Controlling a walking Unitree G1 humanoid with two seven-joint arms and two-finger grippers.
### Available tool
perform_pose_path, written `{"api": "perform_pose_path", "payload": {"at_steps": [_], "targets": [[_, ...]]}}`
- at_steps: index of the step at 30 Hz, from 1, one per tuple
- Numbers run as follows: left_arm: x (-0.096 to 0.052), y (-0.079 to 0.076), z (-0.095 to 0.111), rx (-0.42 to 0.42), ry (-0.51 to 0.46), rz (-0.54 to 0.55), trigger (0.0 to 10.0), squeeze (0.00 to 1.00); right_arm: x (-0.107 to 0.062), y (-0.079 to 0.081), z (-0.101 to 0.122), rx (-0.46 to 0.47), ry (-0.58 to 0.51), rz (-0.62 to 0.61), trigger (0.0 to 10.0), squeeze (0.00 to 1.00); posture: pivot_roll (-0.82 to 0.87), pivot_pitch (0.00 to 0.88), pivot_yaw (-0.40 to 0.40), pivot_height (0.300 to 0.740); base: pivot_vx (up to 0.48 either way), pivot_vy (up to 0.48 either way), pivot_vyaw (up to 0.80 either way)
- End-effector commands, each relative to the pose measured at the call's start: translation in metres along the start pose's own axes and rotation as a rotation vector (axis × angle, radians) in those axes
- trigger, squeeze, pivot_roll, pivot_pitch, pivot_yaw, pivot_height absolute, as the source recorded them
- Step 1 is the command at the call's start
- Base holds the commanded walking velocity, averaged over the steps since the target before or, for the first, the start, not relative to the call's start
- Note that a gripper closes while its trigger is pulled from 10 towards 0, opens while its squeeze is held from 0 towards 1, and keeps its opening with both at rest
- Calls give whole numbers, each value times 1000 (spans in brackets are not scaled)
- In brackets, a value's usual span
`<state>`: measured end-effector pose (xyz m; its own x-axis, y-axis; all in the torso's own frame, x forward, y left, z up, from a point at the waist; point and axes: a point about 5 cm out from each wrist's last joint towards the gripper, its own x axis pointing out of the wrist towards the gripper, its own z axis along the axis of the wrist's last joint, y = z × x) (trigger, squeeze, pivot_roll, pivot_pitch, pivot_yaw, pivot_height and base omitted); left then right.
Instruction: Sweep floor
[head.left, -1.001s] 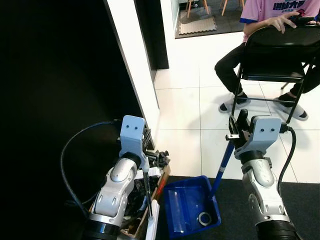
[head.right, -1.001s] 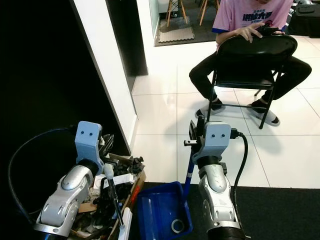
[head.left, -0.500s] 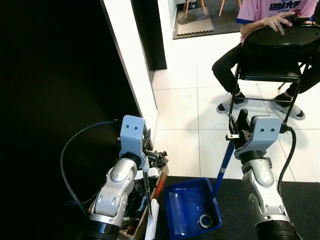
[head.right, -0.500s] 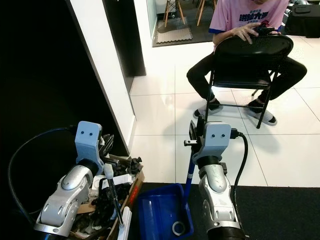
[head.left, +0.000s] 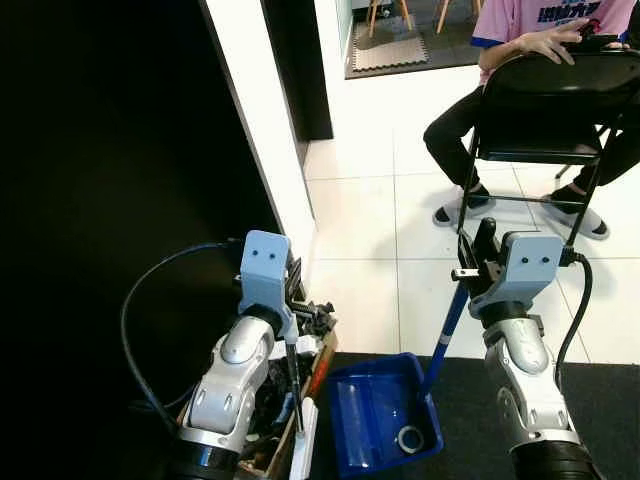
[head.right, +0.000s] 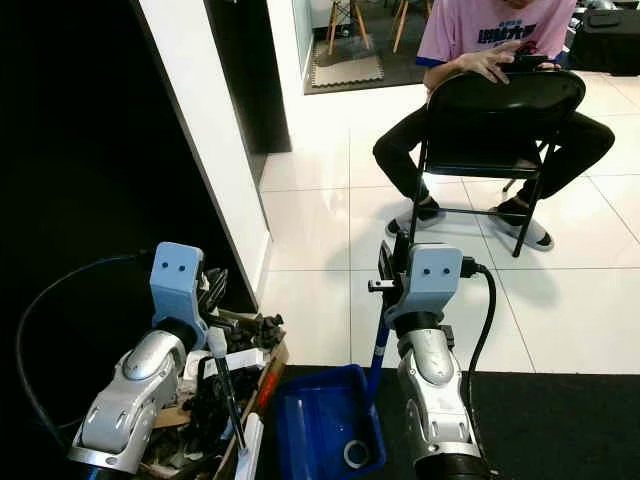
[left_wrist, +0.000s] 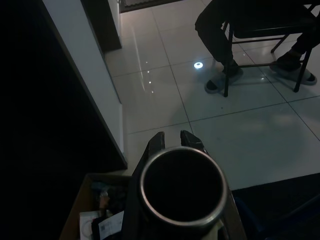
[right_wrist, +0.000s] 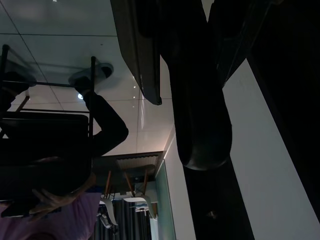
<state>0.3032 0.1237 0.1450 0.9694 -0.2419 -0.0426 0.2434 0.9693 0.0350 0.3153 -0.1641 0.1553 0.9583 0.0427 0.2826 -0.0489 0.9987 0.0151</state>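
My right gripper (head.left: 474, 256) is shut on the blue handle (head.left: 446, 328) of a blue dustpan (head.left: 372, 412), which rests on the floor between my arms. A small grey ring (head.left: 408, 437) lies in the pan. My left gripper (head.left: 293, 288) is raised at the left, over a cardboard box, and shut on a thin dark brush handle (head.left: 292, 385) that runs down past the box. In the left wrist view that handle shows as a round dark tube (left_wrist: 181, 186) between the fingertips (left_wrist: 156, 142).
A cardboard box (head.left: 321, 352) of dark clutter stands below my left arm, against a white wall corner (head.left: 264, 150). A person (head.left: 520, 55) sits on a black folding chair (head.left: 545, 120) ahead right. White tiles (head.left: 355, 215) lie ahead, a dark mat (head.left: 465, 400) underfoot.
The whole picture shifted slightly a second ago as the camera moved. Both grippers keep their hold and their places.
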Motion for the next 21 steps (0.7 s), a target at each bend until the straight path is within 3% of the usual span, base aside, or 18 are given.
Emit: {"api": "perform_pose_path", "payload": {"at_steps": [1, 3, 4, 8, 11, 15, 21], "targets": [[2, 2, 0, -3, 8, 5, 10000, 0, 0, 2, -1, -8, -4, -2, 10000, 0, -71, 112, 128, 740, 0, 0, 0], [3, 1, -1, -19, 14, 3, 10000, 0, -1, -3, -3, -29, 10, -26, 10000, 0, -71, 112, 128, 740, 0, 0, 0], [10, 3, 0, -26, 6, 24, 10000, 0, -3, -18, -8, -97, 38, -100, 10000, 0, -87, 113, 134, 740, 0, 0, 0], [19, 7, 1, -31, 3, 69, 10000, 0, -6, -28, -12, -173, 59, -136, 10000, 0, -87, 113, 134, 740, 0, 0, 0], [28, 17, 2, -72, 19, 135, 10000, 0, -7, -27, -11, -181, 52, -127, 10000, 0, -96, 112, 135, 740, 0, 0, 0], [30, 24, 1, -95, 35, 171, 10000, 0, -6, -23, -11, -172, 48, -120, 10000, 0, -96, 112, 135, 740, 0, 0, 0], [28, 32, -2, -52, 44, 183, 10000, 0, -5, -12, -12, -158, 39, -94, 10000, 0, -92, 110, 134, 740, 0, 0, 0]]}}
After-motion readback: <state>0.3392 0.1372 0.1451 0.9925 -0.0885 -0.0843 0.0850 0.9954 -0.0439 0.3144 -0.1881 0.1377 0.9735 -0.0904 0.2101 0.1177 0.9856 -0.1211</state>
